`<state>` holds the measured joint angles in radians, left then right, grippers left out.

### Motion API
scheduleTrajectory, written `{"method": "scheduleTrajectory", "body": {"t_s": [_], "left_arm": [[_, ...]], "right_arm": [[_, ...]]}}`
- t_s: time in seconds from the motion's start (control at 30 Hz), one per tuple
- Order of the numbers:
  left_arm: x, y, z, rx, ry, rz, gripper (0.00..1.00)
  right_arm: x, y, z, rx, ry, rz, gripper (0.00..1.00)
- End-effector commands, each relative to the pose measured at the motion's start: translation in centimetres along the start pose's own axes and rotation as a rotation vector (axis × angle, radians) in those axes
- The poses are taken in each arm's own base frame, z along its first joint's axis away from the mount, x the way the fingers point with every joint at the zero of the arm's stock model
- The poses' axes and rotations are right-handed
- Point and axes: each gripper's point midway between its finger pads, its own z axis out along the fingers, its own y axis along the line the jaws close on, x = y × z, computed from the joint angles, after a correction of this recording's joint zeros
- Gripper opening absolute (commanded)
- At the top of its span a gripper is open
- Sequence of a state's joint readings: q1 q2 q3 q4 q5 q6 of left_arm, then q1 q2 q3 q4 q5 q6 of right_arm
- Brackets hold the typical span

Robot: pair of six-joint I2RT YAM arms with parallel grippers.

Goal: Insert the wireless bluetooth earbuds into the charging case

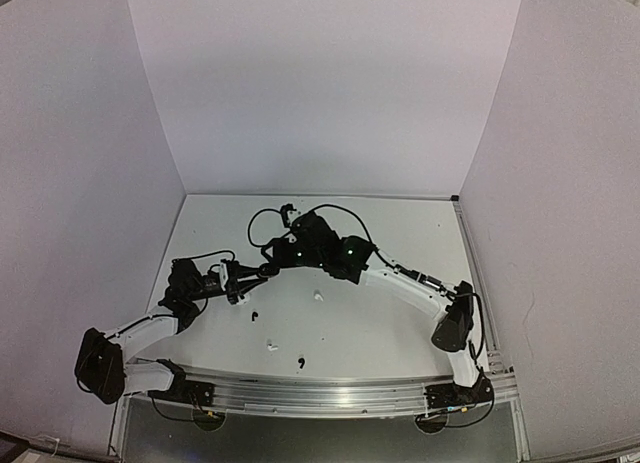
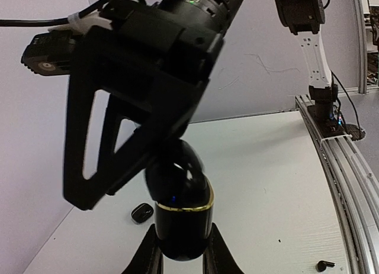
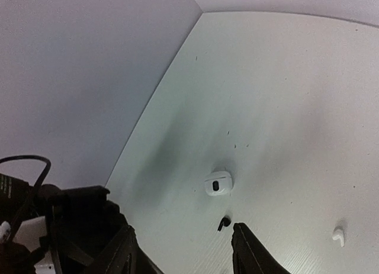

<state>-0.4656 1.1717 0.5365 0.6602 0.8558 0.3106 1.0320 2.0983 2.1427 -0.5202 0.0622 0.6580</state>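
Note:
My left gripper (image 2: 182,232) is shut on a black charging case (image 2: 177,218) with a gold rim, held upright with its lid (image 2: 180,173) tipped open. The right arm's black wrist housing (image 2: 148,79) hangs just above the lid. My right gripper (image 3: 183,228) is open with nothing between its fingers. Below it on the table lie a black earbud (image 3: 224,222) and a white earbud (image 3: 338,235). Another black earbud (image 2: 324,265) lies near the rail. In the top view both grippers meet mid-table (image 1: 268,268) and hide the case.
A small white case (image 3: 218,183) lies on the table close to the black earbud. A small black rounded case (image 2: 142,213) sits near the wall. Loose black buds (image 1: 254,314) (image 1: 300,362) and small white pieces (image 1: 318,295) (image 1: 269,345) are scattered in front. A metal rail (image 2: 337,161) edges the table.

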Motion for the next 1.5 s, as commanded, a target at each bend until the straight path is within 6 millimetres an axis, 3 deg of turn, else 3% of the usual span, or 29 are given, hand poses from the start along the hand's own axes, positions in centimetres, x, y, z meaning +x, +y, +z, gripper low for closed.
{"method": "scheduleTrajectory", "body": {"t_s": [0.0, 0.2, 0.37, 0.5, 0.57, 0.67, 0.83, 0.97, 1.17, 1.47], "left_arm": [[-3.0, 1.9, 0.3, -0.053, -0.05, -0.013, 0.0], [-3.1, 2.6, 0.4, -0.074, -0.053, -0.129, 0.0], [-4.5, 2.5, 0.4, 0.001, -0.116, -0.436, 0.0], [-5.8, 2.5, 0.6, 0.079, -0.176, -0.697, 0.0], [-6.4, 2.6, 0.8, 0.102, -0.188, -0.765, 0.0], [-7.2, 3.1, 0.7, 0.089, -0.211, -0.785, 0.0], [-8.8, 3.3, 0.6, 0.11, -0.251, -0.796, 0.0], [-8.5, 3.1, 0.7, 0.113, -0.245, -0.797, 0.0], [-8.6, 2.8, 0.7, 0.122, -0.247, -0.78, 0.0], [-8.7, 2.7, 0.7, 0.13, -0.246, -0.763, 0.0]], "right_arm": [[0.3, 3.3, -3.1, -0.12, 0.045, -0.026, 0.48], [0.3, 3.1, -5.5, -0.106, 0.024, -0.074, 0.51], [-1.8, 2.7, -9.2, -0.069, -0.07, -0.202, 0.64], [-2.3, 2.1, -9.6, -0.141, -0.028, -0.226, 0.83], [-2.3, 1.7, -9.1, -0.176, 0.0, -0.209, 0.83], [-2.0, 2.8, -8.1, -0.267, 0.051, -0.213, 0.79], [-1.8, 3.7, -6.6, -0.327, 0.079, -0.216, 0.64], [-2.2, 4.7, -6.6, -0.394, 0.062, -0.212, 0.53], [-2.3, 5.3, -6.1, -0.449, 0.065, -0.188, 0.46], [-2.4, 5.7, -5.4, -0.49, 0.071, -0.174, 0.25]]}}
